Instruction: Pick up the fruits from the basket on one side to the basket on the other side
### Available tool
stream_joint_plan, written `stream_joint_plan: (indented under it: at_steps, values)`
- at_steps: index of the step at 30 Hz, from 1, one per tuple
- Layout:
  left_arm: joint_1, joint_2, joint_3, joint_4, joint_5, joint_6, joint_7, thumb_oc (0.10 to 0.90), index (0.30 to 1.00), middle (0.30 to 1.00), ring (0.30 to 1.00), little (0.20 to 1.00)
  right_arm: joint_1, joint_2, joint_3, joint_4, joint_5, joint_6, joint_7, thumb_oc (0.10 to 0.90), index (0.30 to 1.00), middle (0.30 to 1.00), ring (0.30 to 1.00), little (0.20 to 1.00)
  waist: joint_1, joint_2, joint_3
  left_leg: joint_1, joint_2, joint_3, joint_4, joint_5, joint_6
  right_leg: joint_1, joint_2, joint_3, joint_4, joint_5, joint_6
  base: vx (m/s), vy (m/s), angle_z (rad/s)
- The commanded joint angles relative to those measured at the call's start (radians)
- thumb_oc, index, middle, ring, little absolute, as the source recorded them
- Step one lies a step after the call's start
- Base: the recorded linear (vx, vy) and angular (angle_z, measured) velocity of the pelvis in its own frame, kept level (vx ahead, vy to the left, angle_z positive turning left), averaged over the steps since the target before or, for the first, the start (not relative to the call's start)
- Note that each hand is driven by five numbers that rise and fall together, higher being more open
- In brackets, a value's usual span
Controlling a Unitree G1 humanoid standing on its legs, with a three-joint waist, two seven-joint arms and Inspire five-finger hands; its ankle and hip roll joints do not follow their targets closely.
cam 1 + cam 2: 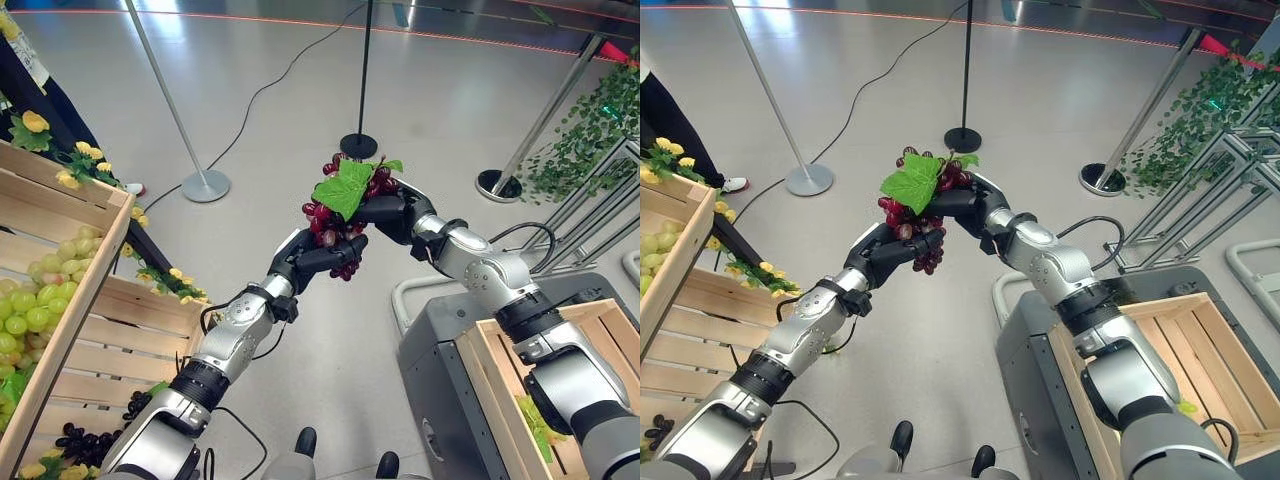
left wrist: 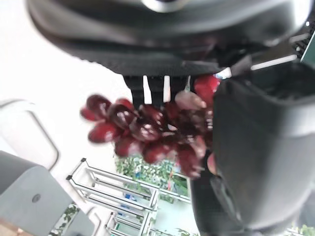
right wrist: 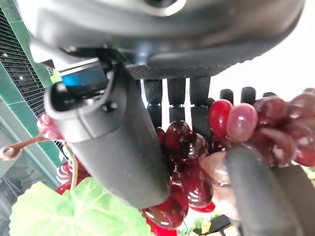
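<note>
A bunch of red grapes (image 1: 333,228) with a green leaf (image 1: 346,187) hangs in mid-air over the floor, between both hands. My left hand (image 1: 308,258) reaches up from the lower left, fingers and thumb still open around the bunch's lower part (image 2: 147,132). My right hand (image 1: 387,210) comes in from the right and is curled round the upper part by the leaf (image 3: 74,211); its thumb (image 3: 113,142) lies across the grapes (image 3: 184,157). The wooden crate (image 1: 70,300) on the left holds green grapes (image 1: 22,310). A second wooden crate (image 1: 500,365) stands at the lower right.
A lower crate (image 1: 130,330) on the left holds dark grapes (image 1: 85,440). Yellow flowers (image 1: 85,160) trim the left crates. The right crate rests on a grey cart (image 1: 440,400). Stanchion bases (image 1: 205,185) (image 1: 358,146) stand on the floor behind. Green vines (image 1: 590,140) hang at the right.
</note>
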Motion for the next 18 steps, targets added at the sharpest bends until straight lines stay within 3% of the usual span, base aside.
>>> stream_joint_plan:
  at_steps: [1,9,10,18]
  values:
    - [-0.097,-0.087,0.035,-0.009,-0.006,-0.225,-0.013,0.400,0.300,0.300,0.300,0.300,-0.105,0.052,0.011,0.009,0.069,-0.060,0.037,0.400,0.300,0.300,0.300,0.300,0.005,-0.010,-0.190,0.034,-0.008,0.008,0.001,-0.071,-0.018,0.033,-0.005,0.021,0.002,-0.001,-0.036,0.00,0.000,0.00]
    - [-0.094,-0.094,0.036,0.005,-0.004,-0.232,-0.012,0.400,0.300,0.300,0.300,0.300,-0.108,0.052,0.017,0.016,0.070,-0.050,0.061,0.400,0.300,0.300,0.300,0.300,0.005,-0.011,-0.188,0.035,-0.008,0.008,0.001,-0.071,-0.018,0.033,-0.005,0.019,0.002,0.000,-0.036,0.00,0.000,0.00]
    - [-0.092,-0.095,0.036,0.006,-0.004,-0.234,-0.013,0.400,0.300,0.300,0.300,0.300,-0.109,0.051,0.018,0.016,0.067,-0.047,0.062,0.800,0.900,0.900,0.900,0.900,0.005,-0.011,-0.188,0.036,-0.008,0.008,0.001,-0.071,-0.018,0.034,-0.005,0.019,0.002,0.000,-0.036,0.00,0.000,0.00]
    - [-0.088,-0.091,0.041,0.007,-0.004,-0.230,0.009,0.400,0.300,0.300,0.300,0.300,-0.117,0.029,0.026,0.020,-0.012,-0.046,0.065,0.800,0.900,0.900,0.900,0.900,0.004,-0.011,-0.188,0.035,-0.008,0.005,0.001,-0.069,-0.019,0.033,-0.005,0.018,0.002,0.002,-0.034,0.00,0.000,0.00]
